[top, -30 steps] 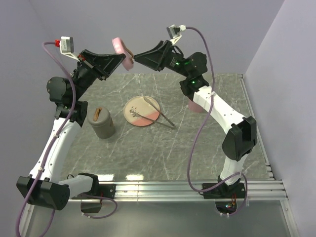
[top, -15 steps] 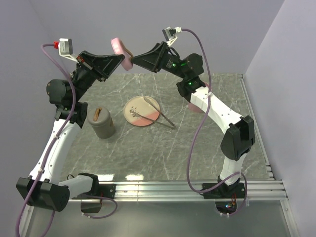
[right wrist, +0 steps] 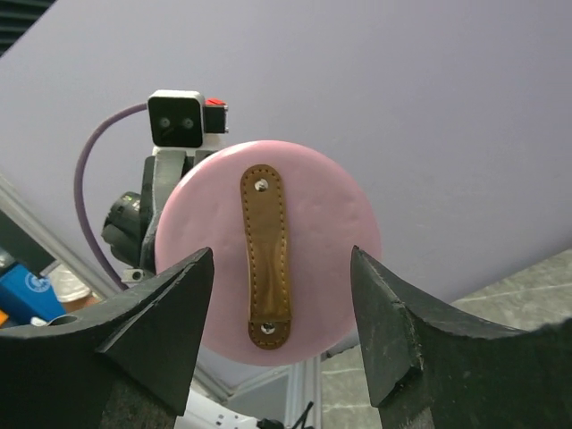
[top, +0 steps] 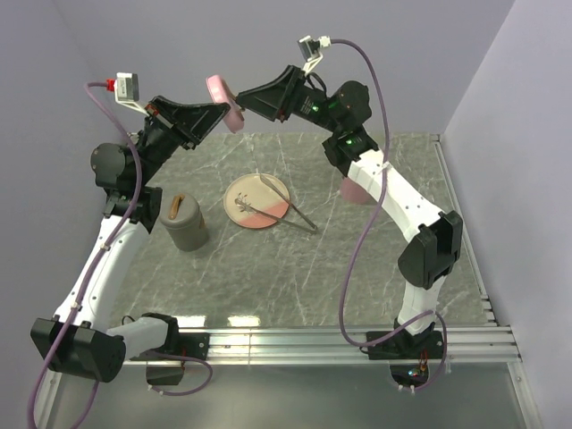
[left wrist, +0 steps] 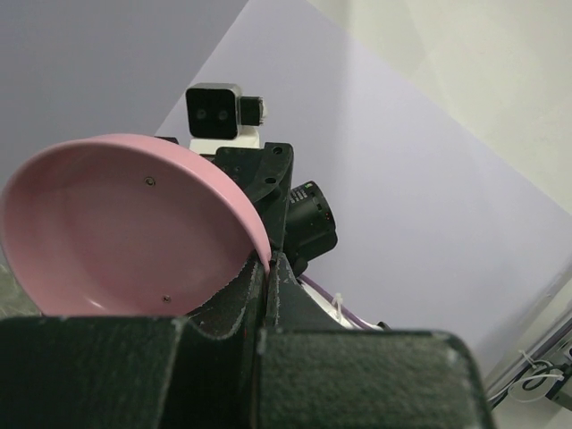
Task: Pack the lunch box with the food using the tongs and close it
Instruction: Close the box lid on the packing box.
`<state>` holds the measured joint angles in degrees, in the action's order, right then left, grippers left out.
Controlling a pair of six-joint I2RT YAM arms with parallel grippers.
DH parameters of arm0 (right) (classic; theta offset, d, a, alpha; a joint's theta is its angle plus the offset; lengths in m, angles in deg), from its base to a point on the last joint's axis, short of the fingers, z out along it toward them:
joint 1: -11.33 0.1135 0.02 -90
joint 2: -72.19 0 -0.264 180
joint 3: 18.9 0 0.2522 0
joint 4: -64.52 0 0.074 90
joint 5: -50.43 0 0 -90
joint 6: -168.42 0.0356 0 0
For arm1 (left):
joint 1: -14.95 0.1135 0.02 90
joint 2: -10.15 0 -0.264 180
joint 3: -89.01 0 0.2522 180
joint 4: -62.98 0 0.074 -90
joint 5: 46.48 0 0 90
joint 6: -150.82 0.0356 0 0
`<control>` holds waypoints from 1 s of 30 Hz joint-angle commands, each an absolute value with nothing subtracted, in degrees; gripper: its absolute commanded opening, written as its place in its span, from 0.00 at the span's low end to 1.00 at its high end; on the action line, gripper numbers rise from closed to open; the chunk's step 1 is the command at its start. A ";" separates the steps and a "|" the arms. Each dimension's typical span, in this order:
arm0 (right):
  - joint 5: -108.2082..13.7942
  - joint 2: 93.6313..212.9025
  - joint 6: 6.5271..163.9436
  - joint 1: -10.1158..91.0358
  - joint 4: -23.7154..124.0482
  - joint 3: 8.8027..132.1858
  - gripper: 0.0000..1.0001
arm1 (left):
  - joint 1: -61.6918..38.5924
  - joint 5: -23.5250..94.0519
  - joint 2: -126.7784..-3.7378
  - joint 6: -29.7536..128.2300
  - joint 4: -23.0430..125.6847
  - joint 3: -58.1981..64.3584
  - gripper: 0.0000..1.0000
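Observation:
My left gripper [top: 221, 109] is shut on the rim of the lunch box's pink round lid [top: 222, 98], holding it on edge high above the table. In the left wrist view the lid's hollow underside [left wrist: 116, 223] fills the left, its rim pinched at the left gripper [left wrist: 266, 261]. My right gripper [right wrist: 281, 295] stands open facing the lid's top [right wrist: 331, 232] and its brown strap [right wrist: 265, 255], without touching. The pink lunch box base [top: 359, 193] shows partly under the right arm. The silver tongs [top: 288, 213] lie across the pink-and-cream plate [top: 268, 185], beside small brown bits of food [top: 239, 208].
A grey round container [top: 185, 227] with a brown strap stands left of the plate. Purple walls close the back and right. A metal rail [top: 357, 340] runs along the near table edge by the arm bases.
The right arm has shifted slightly left toward the held lid, its jaws narrowing a little. The left arm with the lid has barely shifted.

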<state>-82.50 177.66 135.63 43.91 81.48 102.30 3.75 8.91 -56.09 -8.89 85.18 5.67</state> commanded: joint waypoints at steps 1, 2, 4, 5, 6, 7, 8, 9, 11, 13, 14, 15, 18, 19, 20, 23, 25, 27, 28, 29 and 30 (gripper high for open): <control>-82.19 175.81 131.85 43.33 78.61 103.77 0.70 | 3.52 8.63 -55.16 -9.14 86.48 5.29 0.00; -82.54 175.81 132.38 43.24 80.28 103.32 0.69 | 3.52 8.72 -55.15 -9.23 86.57 5.38 0.00; -83.86 175.55 134.92 43.41 82.92 101.92 0.68 | 3.79 8.81 -55.15 -9.67 86.83 5.46 0.00; -84.21 175.46 137.72 43.33 86.24 101.39 0.67 | 3.79 8.81 -55.15 -9.84 86.75 5.38 0.00; -84.48 175.37 139.23 43.33 88.18 100.69 0.67 | 3.87 8.89 -55.07 -10.02 86.83 5.38 0.00; -84.91 175.46 140.72 43.50 90.20 99.11 0.67 | 3.96 8.90 -55.15 -10.37 86.92 5.38 0.00; -84.92 175.28 142.04 43.41 93.44 98.49 0.67 | 3.96 8.90 -55.15 -10.37 87.01 5.38 0.00; -85.09 175.19 143.71 43.76 94.61 98.05 0.66 | 3.96 8.81 -55.33 -10.46 87.01 5.46 0.00; -85.09 175.11 144.34 44.11 95.32 97.52 0.64 | 3.96 8.81 -55.33 -10.37 87.01 5.73 0.00; -85.09 174.93 144.60 44.82 95.41 97.60 0.61 | 3.96 8.98 -55.16 -10.29 86.84 5.90 0.00; -85.18 174.93 144.60 45.17 95.06 97.60 0.59 | 3.96 8.98 -55.24 -10.29 86.92 5.99 0.00; -85.09 174.84 143.99 45.52 94.45 97.87 0.57 | 3.96 8.98 -55.24 -10.20 86.92 5.99 0.00; -85.18 175.11 143.28 46.23 93.30 98.75 0.56 | 3.96 8.81 -55.24 -10.20 86.75 6.08 0.00; -85.18 175.28 143.55 46.49 93.65 98.66 0.55 | 3.96 8.63 -55.24 -10.20 86.83 6.17 0.00; -85.09 175.37 143.72 46.49 93.83 98.66 0.52 | 3.96 8.55 -54.98 -10.28 86.92 6.60 0.00; -85.36 175.11 143.55 46.67 93.65 98.13 0.41 | 3.96 8.54 -54.80 -10.29 87.10 7.04 0.00; -85.27 174.93 144.16 46.66 94.18 96.99 0.33 | 3.96 8.46 -54.72 -10.46 87.45 7.13 0.00; -85.18 174.84 144.77 46.58 94.79 96.29 0.26 | 3.96 8.63 -54.80 -10.64 87.62 7.05 0.00; -85.18 174.93 144.87 46.66 94.97 96.20 0.24 | 3.96 8.55 -54.80 -10.72 87.54 7.05 0.00; -85.18 174.93 144.95 46.67 95.41 96.20 0.20 | 3.96 8.46 -54.72 -10.73 87.62 7.05 0.00; -85.27 174.84 145.13 46.58 95.67 96.11 0.12 | 3.96 8.37 -54.72 -10.81 87.63 7.05 0.00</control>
